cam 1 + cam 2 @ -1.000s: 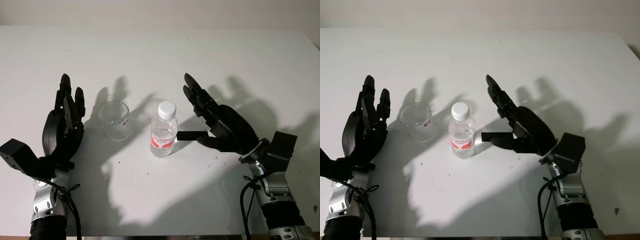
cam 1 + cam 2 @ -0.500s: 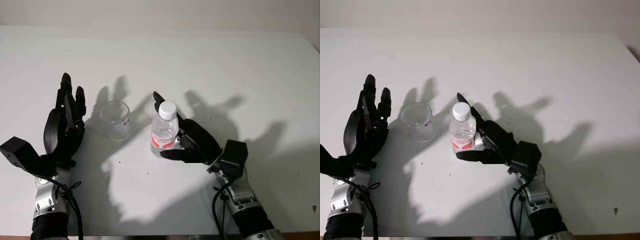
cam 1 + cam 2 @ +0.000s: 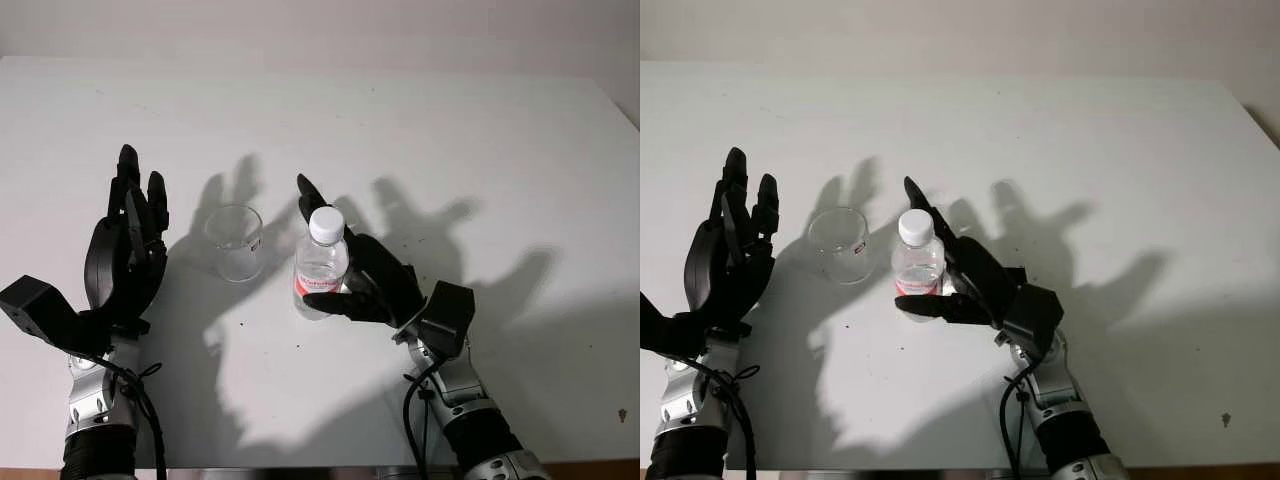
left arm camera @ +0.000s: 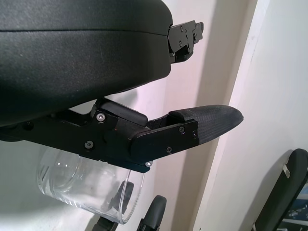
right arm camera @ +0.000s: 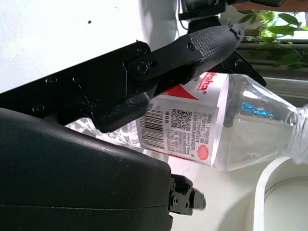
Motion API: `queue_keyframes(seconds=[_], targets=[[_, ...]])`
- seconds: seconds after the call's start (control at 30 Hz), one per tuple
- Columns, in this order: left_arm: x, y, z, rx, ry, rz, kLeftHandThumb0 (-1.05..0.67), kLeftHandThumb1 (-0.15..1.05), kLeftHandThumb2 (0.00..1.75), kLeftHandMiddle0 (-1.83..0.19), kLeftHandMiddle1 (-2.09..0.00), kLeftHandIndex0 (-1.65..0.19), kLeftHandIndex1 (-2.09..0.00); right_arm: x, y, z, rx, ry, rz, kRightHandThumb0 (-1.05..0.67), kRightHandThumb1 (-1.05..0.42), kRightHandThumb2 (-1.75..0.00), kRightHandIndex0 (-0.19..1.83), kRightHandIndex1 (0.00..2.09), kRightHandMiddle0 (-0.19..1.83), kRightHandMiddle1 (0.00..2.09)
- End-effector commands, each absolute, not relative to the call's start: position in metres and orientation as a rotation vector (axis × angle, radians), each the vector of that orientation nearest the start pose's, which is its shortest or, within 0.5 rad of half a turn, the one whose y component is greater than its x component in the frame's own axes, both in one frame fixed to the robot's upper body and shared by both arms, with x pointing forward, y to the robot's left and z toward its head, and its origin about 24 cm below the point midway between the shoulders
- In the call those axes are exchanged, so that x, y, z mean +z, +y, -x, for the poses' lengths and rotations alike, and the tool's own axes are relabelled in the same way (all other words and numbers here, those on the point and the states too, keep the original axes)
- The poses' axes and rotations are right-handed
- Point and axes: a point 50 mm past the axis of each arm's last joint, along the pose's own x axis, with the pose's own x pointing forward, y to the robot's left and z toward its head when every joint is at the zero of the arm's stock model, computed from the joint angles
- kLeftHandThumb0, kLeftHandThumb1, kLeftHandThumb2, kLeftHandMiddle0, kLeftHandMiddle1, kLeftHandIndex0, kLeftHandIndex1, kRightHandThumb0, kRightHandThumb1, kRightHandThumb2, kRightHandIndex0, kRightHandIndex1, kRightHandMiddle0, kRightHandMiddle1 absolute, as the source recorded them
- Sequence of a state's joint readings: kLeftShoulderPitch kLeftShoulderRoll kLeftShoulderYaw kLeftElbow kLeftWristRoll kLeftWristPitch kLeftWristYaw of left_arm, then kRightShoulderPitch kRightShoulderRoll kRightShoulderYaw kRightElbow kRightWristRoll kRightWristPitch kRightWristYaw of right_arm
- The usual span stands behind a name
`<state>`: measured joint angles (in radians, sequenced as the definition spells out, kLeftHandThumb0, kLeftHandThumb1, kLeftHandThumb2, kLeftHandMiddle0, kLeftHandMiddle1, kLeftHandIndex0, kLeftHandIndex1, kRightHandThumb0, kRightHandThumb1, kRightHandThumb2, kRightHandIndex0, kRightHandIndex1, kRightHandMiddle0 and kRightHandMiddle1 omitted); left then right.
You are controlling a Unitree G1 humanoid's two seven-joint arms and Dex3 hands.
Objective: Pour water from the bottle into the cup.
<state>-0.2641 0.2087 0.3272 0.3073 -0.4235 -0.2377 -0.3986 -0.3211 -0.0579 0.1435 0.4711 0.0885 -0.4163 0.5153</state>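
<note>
A clear water bottle (image 3: 320, 272) with a white cap and red label stands upright mid-table. The empty clear cup (image 3: 233, 242) stands just to its left. My right hand (image 3: 352, 272) is cupped around the bottle from the right. One finger reaches behind the bottle and the thumb lies in front of its base. The fingers are still extended and touch it or nearly so. In the right wrist view a finger (image 5: 192, 53) crosses the bottle's label (image 5: 207, 134). My left hand (image 3: 130, 240) is open and upright, left of the cup and apart from it; the cup (image 4: 82, 185) sits to the right of its fingers.
The white table (image 3: 480, 150) stretches far back and to the right, with only hand shadows on it. Its right edge is at the frame's upper right corner.
My right hand swept in from the right and now wraps the bottle, which has shifted slightly left toward the cup. The left hand and the cup have stayed put.
</note>
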Motion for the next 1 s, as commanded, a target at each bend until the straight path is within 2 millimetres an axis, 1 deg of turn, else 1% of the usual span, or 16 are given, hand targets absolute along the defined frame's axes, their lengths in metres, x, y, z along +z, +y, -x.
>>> queue_keyframes(seconds=[0.0,0.03,0.07,0.1,0.17,0.2,0.27,0.3,0.33,0.37,0.5,0.57,0.7,0.77,0.87,0.97], targets=[[0.087,0.244,-0.291,-0.062,-0.339,0.201,-0.74,1.05,0.65,0.19,0.0,0.19,0.0,0.036,-0.09,-0.283,0.707,-0.171,0.039,-0.7,-0.89,-0.05,-0.09,1.7,-0.11,1.56],[0.087,0.244,-0.291,-0.062,-0.339,0.201,-0.74,1.05,0.65,0.19,0.0,0.19,0.0,0.037,-0.091,-0.283,0.711,-0.175,0.048,-0.65,-0.89,-0.06,-0.01,1.89,-0.06,1.81],[0.087,0.244,-0.291,-0.062,-0.338,0.199,-0.74,1.05,0.65,0.19,0.0,0.19,0.0,0.038,-0.091,-0.283,0.713,-0.178,0.065,-0.61,-0.91,-0.06,0.16,1.99,0.06,1.95],[0.087,0.244,-0.29,-0.063,-0.34,0.198,-0.74,1.05,0.65,0.19,0.0,0.19,0.0,0.039,-0.091,-0.283,0.711,-0.186,0.094,-0.58,-0.95,-0.07,0.48,2.05,0.3,2.04],[0.088,0.244,-0.29,-0.066,-0.343,0.197,-0.74,1.05,0.66,0.19,0.0,0.19,0.0,0.04,-0.091,-0.282,0.7,-0.205,0.161,-0.57,-1.01,-0.07,0.92,2.08,0.62,2.08],[0.088,0.244,-0.29,-0.067,-0.344,0.196,-0.74,1.05,0.66,0.19,0.0,0.19,0.0,0.041,-0.091,-0.281,0.694,-0.212,0.191,-0.58,-1.03,-0.1,1.18,2.09,0.86,2.09],[0.088,0.244,-0.289,-0.068,-0.345,0.192,-0.74,1.05,0.66,0.19,0.0,0.19,0.0,0.042,-0.092,-0.281,0.684,-0.21,0.233,-0.58,-1.04,-0.16,1.45,2.09,1.18,2.09],[0.088,0.244,-0.289,-0.066,-0.344,0.19,-0.74,1.05,0.66,0.19,0.0,0.19,0.0,0.043,-0.092,-0.281,0.682,-0.213,0.248,-0.58,-1.05,-0.2,1.63,2.09,1.43,2.09],[0.088,0.244,-0.289,-0.067,-0.345,0.194,-0.74,1.05,0.66,0.19,0.0,0.19,0.0,0.043,-0.092,-0.281,0.68,-0.213,0.264,-0.58,-1.05,-0.22,1.7,2.09,1.57,2.09],[0.088,0.244,-0.289,-0.068,-0.346,0.198,-0.74,1.05,0.66,0.19,0.0,0.19,0.0,0.043,-0.093,-0.28,0.679,-0.214,0.274,-0.58,-1.05,-0.23,1.74,2.09,1.66,2.09],[0.087,0.244,-0.289,-0.069,-0.344,0.201,-0.74,1.05,0.66,0.19,0.0,0.19,0.0,0.042,-0.094,-0.28,0.689,-0.216,0.337,-0.58,-1.05,-0.27,1.71,2.09,1.76,2.09],[0.087,0.244,-0.29,-0.069,-0.345,0.201,-0.74,1.05,0.66,0.19,0.0,0.19,0.0,0.042,-0.095,-0.28,0.691,-0.212,0.343,-0.56,-1.05,-0.27,1.7,2.09,1.78,2.09],[0.087,0.244,-0.29,-0.067,-0.345,0.195,-0.73,1.05,0.67,0.19,0.0,0.19,0.0,0.041,-0.1,-0.281,0.675,-0.197,0.307,-0.51,-1.05,-0.38,1.8,2.09,1.73,2.09],[0.087,0.245,-0.29,-0.066,-0.345,0.193,-0.74,1.05,0.66,0.19,0.0,0.19,0.0,0.042,-0.102,-0.282,0.657,-0.198,0.289,-0.48,-1.05,-0.44,1.83,2.09,1.81,2.09],[0.088,0.244,-0.29,-0.065,-0.345,0.201,-0.74,1.05,0.66,0.19,0.0,0.19,0.0,0.055,-0.11,-0.292,0.57,-0.236,0.306,-0.44,-1.05,-0.49,1.83,2.09,1.73,2.09],[0.088,0.243,-0.291,-0.068,-0.345,0.207,-0.74,1.05,0.66,0.19,0.0,0.19,0.0,0.085,-0.117,-0.312,0.47,-0.357,0.327,-0.39,-1.05,-0.52,1.83,2.09,1.61,2.09]])
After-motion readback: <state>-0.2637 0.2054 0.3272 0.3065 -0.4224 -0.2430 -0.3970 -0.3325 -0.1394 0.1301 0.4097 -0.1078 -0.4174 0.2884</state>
